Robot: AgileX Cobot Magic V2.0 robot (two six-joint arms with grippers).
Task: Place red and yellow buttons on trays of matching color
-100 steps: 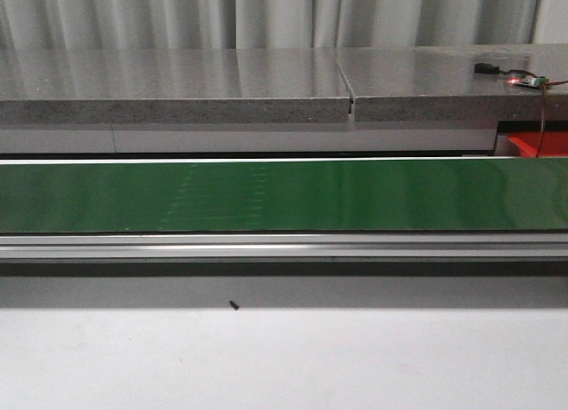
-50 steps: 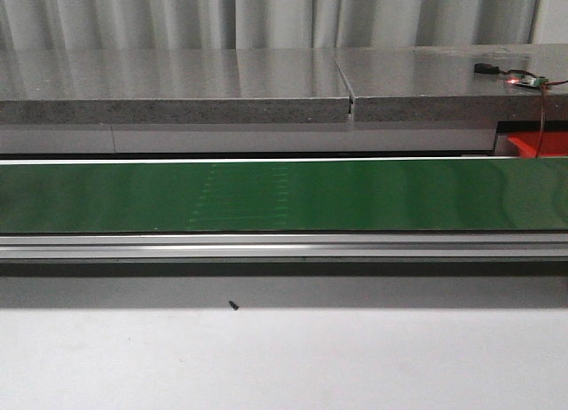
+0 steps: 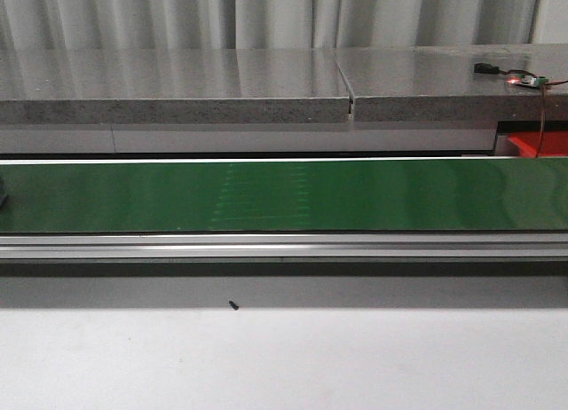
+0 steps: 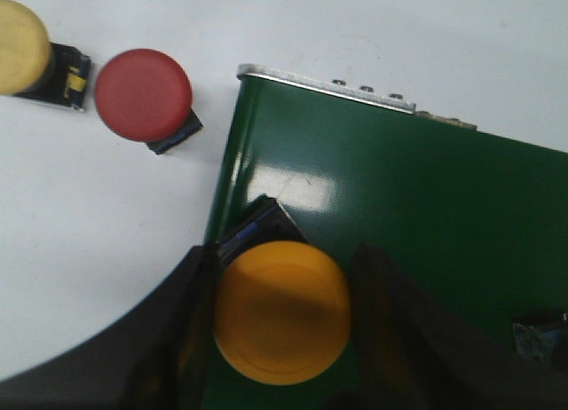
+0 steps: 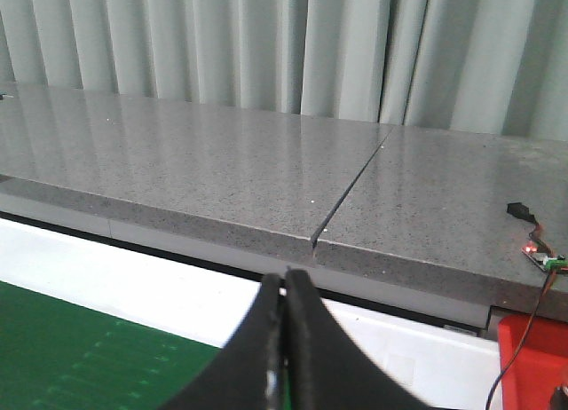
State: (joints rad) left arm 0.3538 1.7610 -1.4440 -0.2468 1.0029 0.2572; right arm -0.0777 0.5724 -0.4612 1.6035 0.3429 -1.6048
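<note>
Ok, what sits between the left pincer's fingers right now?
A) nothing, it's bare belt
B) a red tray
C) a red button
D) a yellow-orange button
D: in the left wrist view the yellow-orange button sits between the two dark fingers of the left pincer, over the green belt, while the red button lies apart on the white surface.

belt pattern [image 3: 266, 193]: shifted rightward since earlier | dark object [image 3: 3, 198]: newly at belt's left edge
</note>
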